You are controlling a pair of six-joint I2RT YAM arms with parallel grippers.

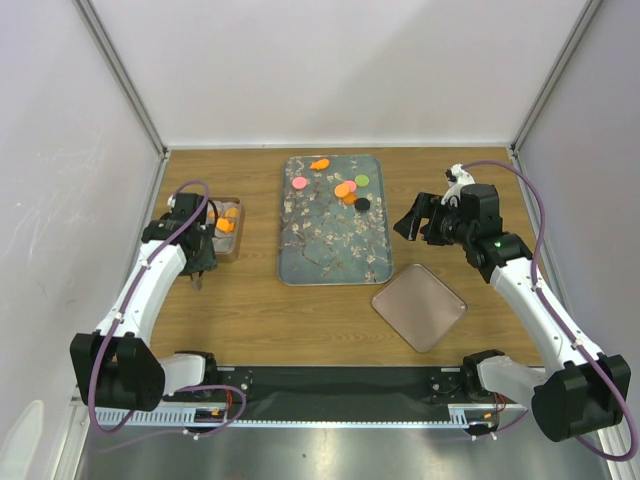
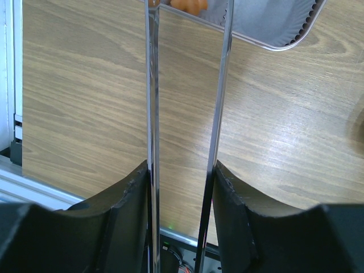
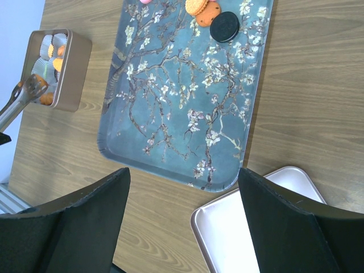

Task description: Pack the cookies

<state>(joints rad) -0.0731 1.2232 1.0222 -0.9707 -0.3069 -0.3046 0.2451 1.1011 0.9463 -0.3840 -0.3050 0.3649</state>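
Observation:
Several cookies lie at the far end of the floral tray [image 1: 330, 250]: an orange fish shape [image 1: 320, 164], a pink disc [image 1: 299, 183], a green disc [image 1: 362, 181], orange discs [image 1: 345, 189] and a black disc [image 1: 362, 204]. The black disc [image 3: 224, 26] and the orange discs [image 3: 199, 7] also show in the right wrist view. A small tin box [image 1: 236, 240] left of the tray holds orange cookies [image 1: 226, 225]. My left gripper [image 1: 203, 255] is shut on metal tongs [image 2: 219, 85] whose tips reach the box [image 3: 77, 68]. My right gripper [image 1: 412, 218] is open and empty, right of the tray.
A pink square lid [image 1: 420, 306] lies on the wooden table near the tray's front right corner; it also shows in the right wrist view [image 3: 256, 227]. White walls enclose the table on three sides. A black rail runs along the near edge.

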